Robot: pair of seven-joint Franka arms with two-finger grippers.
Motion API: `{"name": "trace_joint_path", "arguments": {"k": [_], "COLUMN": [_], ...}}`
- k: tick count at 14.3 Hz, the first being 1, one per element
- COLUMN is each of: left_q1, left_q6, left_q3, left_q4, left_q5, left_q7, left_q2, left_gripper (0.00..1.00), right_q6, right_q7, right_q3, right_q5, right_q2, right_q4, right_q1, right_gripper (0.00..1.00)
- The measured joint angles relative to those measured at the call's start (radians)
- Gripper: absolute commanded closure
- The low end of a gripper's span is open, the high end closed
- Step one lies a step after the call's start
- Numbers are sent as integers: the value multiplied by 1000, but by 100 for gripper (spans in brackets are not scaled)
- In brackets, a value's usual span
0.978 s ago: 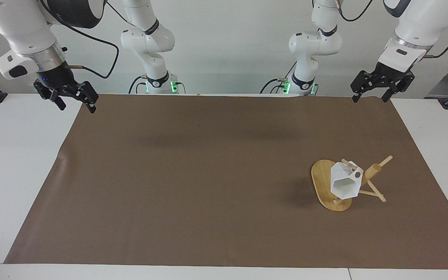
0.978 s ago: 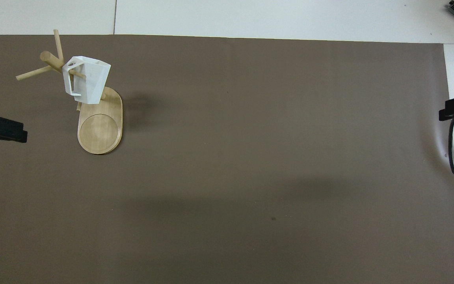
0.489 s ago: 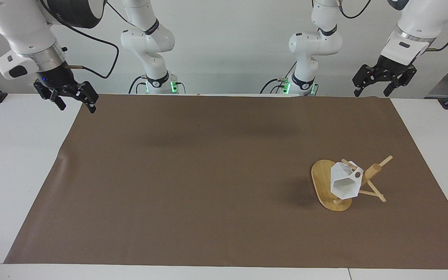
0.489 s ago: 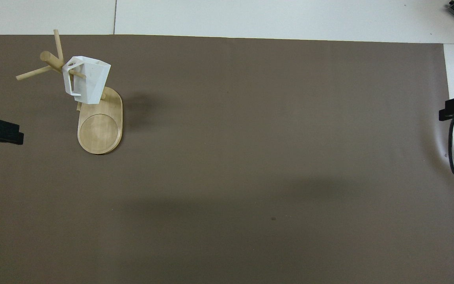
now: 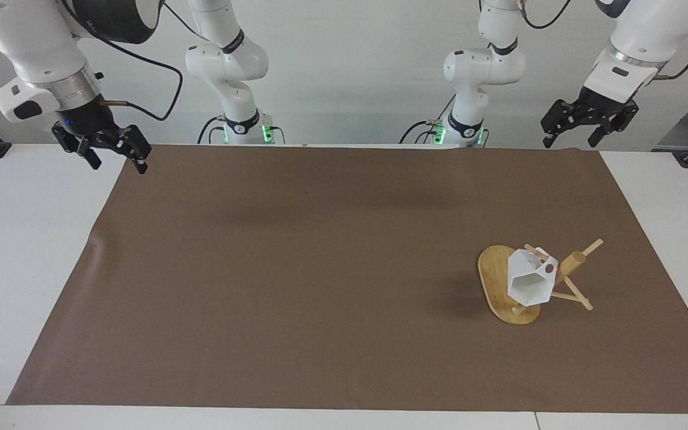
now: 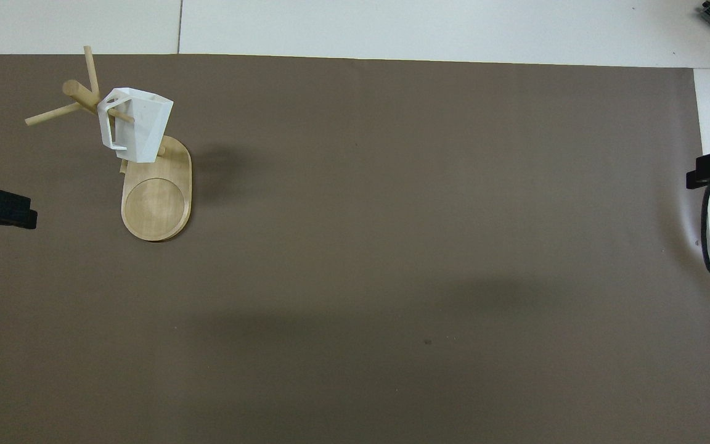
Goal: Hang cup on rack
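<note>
The small white faceted cup [image 5: 528, 282] hangs by its pierced handle on a thin peg of the light bamboo mug rack [image 5: 504, 289], well below and apart from the left gripper [image 5: 571, 134]. The left gripper and the right gripper [image 5: 116, 160] are raised at the mat's [image 5: 296, 269] corners, fingers apart, holding nothing. Hanging looks done; I judge nothing remains but waiting clear.

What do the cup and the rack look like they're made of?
The cup: probably plastic or matte ceramic, since it is plain white, unglossy, with flat angular facets. The rack: light wood, likely bamboo, with a pale tan tone and faint grain on its oval base; smooth finish.
</note>
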Motion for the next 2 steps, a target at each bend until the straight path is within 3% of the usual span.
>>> {"name": "trace_joint_path", "arguments": {"k": [2], "left_q1": [1], "left_q6": [0], "left_q3": [0], "left_q4": [-1], "left_q5": [1], "left_q7": [0], "left_q2": [0], "left_gripper": [0], "right_q6": [0], "right_q7": [0], "right_q3": [6], "right_q5": [0], "right_q2": [0], "right_q4": [0], "right_q1": [-24], "right_gripper": [0]}}
